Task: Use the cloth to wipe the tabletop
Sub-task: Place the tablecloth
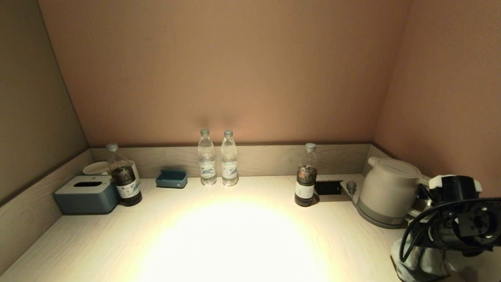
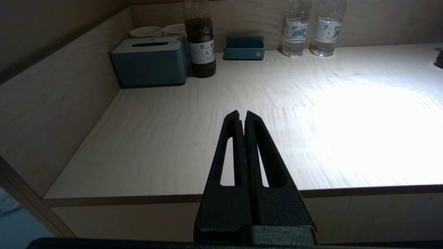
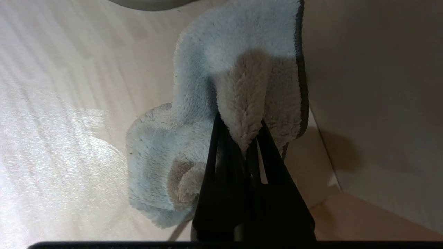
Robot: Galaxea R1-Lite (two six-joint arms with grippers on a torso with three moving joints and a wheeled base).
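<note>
Pinching a cloth (image 3: 221, 69) fold, right gripper (image 3: 238, 135) jaws.

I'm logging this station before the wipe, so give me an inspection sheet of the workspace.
Surface: pale wood tabletop, brightly lit at the middle.
Job's things: cloth bunched on the tabletop at the right front corner.
Clutter: tissue box, two dark bottles, blue tray, two water bottles, kettle, cups.
Hands: right hand pinches a cloth fold; left hand shut, empty, at the left front edge.
Cables: black cable on the right arm.
Surroundings: walled alcove.
</note>
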